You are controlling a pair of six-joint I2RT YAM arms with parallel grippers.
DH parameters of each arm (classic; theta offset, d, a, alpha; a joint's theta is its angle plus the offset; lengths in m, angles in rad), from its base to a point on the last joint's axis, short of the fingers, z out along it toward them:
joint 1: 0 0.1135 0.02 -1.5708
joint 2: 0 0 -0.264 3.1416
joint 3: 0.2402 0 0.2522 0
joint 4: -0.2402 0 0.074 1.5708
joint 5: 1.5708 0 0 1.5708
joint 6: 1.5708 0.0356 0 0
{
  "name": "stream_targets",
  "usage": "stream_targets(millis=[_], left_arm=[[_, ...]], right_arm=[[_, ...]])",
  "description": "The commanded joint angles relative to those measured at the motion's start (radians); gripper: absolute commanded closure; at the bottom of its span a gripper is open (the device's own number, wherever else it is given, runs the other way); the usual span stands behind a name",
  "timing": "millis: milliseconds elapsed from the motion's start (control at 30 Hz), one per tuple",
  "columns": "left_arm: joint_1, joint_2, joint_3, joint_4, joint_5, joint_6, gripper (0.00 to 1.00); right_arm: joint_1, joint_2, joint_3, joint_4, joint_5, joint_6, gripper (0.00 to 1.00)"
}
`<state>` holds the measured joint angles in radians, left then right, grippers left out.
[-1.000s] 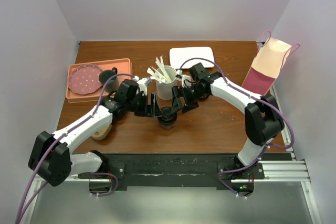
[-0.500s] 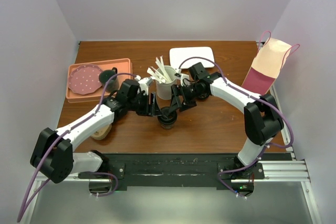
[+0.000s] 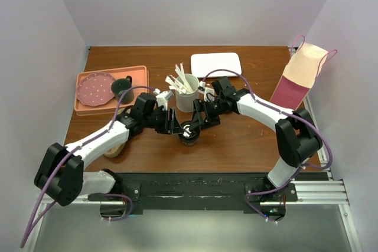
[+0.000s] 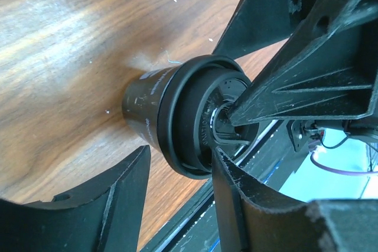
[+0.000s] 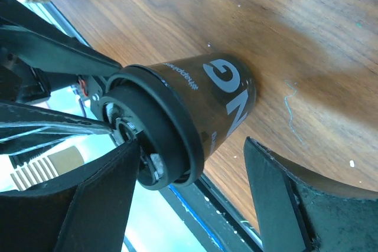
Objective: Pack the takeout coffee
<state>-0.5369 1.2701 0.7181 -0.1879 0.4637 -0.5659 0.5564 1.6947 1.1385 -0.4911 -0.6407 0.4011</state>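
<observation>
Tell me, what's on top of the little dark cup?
A round black lid sits on top of the takeout coffee, covering the whole opening. Because the lid is shut over it, you cannot see whether anything is inside the cup.

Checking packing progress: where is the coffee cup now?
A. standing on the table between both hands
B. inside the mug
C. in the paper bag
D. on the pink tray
A: the coffee cup stands on the table, with the left hand and right hand either side.
</observation>
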Motion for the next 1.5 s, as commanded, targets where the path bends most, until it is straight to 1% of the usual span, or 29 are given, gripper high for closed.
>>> stream_targets(millis=[0,133,233,267,333,367,467,567,633,767,967,1067,1100,1267,1400,1467], left_arm=[[0.003,0.002,-0.028,0.047,0.049,-0.025,0.51],[0.003,0.002,-0.042,0.059,0.058,-0.034,0.52],[0.002,0.0,-0.046,0.056,0.056,-0.037,0.52],[0.005,0.0,-0.046,0.057,0.053,-0.037,0.52],[0.005,-0.002,-0.037,0.045,0.05,-0.034,0.52],[0.005,-0.003,-0.029,0.033,0.027,-0.028,0.51],[0.009,-0.002,0.017,-0.037,-0.035,0.014,0.47],[0.025,-0.002,0.04,-0.056,-0.049,0.043,0.4],[0.032,0.003,0.041,-0.041,-0.039,0.046,0.38],[0.032,0.026,0.037,0.004,0.025,0.043,0.37],[0.032,0.031,0.047,0.024,0.047,0.058,0.42],[0.04,0.023,0.09,-0.034,0.047,0.07,0.42],[0.043,0.009,0.11,-0.082,0.047,0.083,0.42],[0.068,-0.041,0.126,-0.169,0.014,0.11,0.43],[0.078,-0.014,0.118,-0.138,0.012,0.078,0.51],[0.083,0.0,0.122,-0.13,0.012,0.078,0.53]], right_arm=[[0.01,-0.069,-0.029,0.084,0.024,0.044,0.27],[0.022,-0.072,-0.06,0.112,0.033,0.071,0.28],[0.03,-0.066,-0.072,0.124,0.044,0.081,0.34],[0.033,-0.064,-0.074,0.128,0.052,0.084,0.38],[0.036,-0.061,-0.077,0.128,0.062,0.088,0.42],[0.034,-0.059,-0.077,0.123,0.073,0.087,0.47],[0.036,-0.056,-0.08,0.112,0.096,0.084,0.51],[0.036,-0.061,-0.092,0.109,0.105,0.087,0.53],[0.034,-0.064,-0.103,0.111,0.108,0.088,0.54],[0.036,-0.073,-0.12,0.128,0.104,0.099,0.54],[0.036,-0.07,-0.131,0.132,0.098,0.099,0.55],[0.034,-0.064,-0.123,0.123,0.09,0.088,0.55],[0.034,-0.055,-0.117,0.118,0.088,0.079,0.55],[0.036,-0.03,-0.077,0.097,0.069,0.059,0.55],[0.036,-0.021,-0.075,0.079,0.047,0.024,0.54],[0.036,-0.017,-0.08,0.071,0.044,0.013,0.54]])
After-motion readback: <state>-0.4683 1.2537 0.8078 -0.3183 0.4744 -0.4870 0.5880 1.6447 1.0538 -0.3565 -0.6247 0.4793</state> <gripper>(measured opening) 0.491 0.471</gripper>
